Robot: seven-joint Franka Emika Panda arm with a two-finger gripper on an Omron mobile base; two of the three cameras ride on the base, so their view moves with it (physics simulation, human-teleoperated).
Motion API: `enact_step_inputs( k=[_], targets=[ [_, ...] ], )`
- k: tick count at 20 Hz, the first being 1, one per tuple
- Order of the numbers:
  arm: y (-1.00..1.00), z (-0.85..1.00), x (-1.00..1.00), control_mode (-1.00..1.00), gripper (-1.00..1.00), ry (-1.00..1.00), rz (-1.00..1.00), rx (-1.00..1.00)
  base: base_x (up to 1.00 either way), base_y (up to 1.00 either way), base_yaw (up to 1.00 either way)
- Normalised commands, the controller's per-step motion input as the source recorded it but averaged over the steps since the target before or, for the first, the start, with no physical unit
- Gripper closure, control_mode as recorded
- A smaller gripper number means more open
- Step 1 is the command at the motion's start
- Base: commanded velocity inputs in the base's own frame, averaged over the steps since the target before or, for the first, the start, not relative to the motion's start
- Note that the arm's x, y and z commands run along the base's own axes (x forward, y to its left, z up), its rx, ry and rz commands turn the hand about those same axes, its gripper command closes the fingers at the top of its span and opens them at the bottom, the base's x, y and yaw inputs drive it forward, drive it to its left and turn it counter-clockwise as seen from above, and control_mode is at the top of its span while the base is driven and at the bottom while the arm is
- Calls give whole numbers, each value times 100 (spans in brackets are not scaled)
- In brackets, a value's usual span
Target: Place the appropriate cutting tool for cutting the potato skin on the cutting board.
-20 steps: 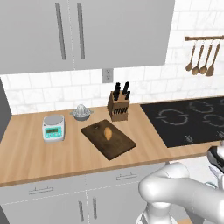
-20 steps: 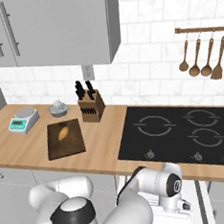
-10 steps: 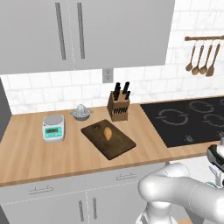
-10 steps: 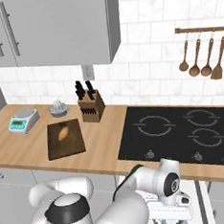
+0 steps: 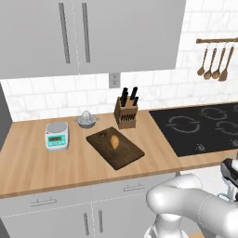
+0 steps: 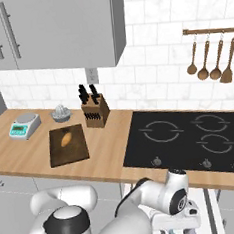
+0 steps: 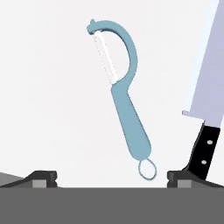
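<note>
Light blue against a white surface — the peeler (image 7: 125, 105) lies flat straight ahead of my gripper (image 7: 111, 178), fingers spread wide on either side of its ring end, holding nothing. A black-handled knife (image 7: 205, 105) lies just beside it on the right — if I drift that way I risk closing on the wrong tool. The peeler has a slim handle and curved head with a thin blade. Up on the counter, the cutting board (image 5: 125, 153) carries the potato (image 5: 114, 141).

no readable text, scale (image 5: 56, 135) display too small to read
</note>
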Motion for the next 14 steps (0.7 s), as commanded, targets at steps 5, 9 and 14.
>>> enact_step_inputs(
  k=[5,9,14],
  targets=[
    [0,-25,22,-100,-100,-4,3,0,0,0,0],
    [0,-24,23,-100,-100,0,4,0,0,0,0],
    [0,-20,18,-100,-100,0,5,0,0,0,0]
  ],
)
